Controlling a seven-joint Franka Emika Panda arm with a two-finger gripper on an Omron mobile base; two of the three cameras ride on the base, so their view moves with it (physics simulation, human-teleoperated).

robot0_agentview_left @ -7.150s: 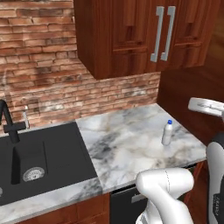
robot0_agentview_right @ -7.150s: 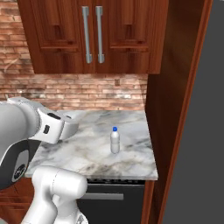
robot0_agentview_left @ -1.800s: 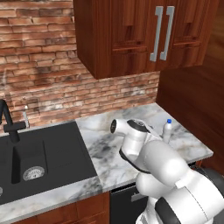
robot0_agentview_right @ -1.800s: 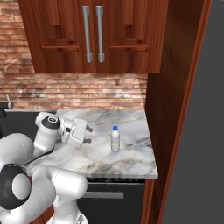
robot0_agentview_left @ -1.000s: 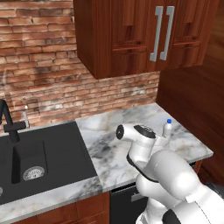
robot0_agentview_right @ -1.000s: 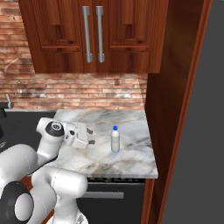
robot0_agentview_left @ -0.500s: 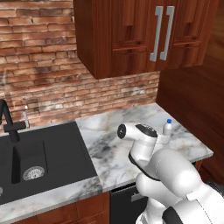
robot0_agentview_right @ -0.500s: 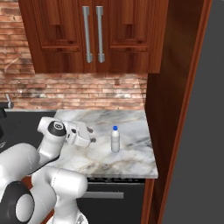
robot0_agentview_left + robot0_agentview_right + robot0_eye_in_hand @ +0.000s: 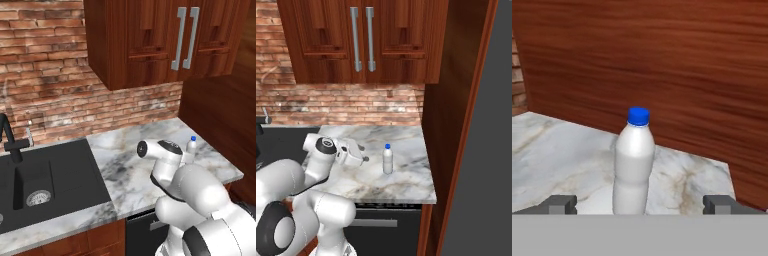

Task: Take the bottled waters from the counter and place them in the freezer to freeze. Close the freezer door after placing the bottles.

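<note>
Whitish blue-capped water bottle (image 9: 633, 162) stands upright on the marble counter (image 9: 406, 185); near the wood side panel

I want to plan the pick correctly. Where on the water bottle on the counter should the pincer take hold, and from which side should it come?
Grip the bottled water around its body, probably just below the shoulder, coming in level from the side. It stands upright on the counter, and its round body fits between the open pincer, already lined up with it. The blue cap is small and offers less hold.

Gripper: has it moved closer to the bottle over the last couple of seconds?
Yes. The gripper has moved right along the counter toward the standing bottle, jaws open.
</note>
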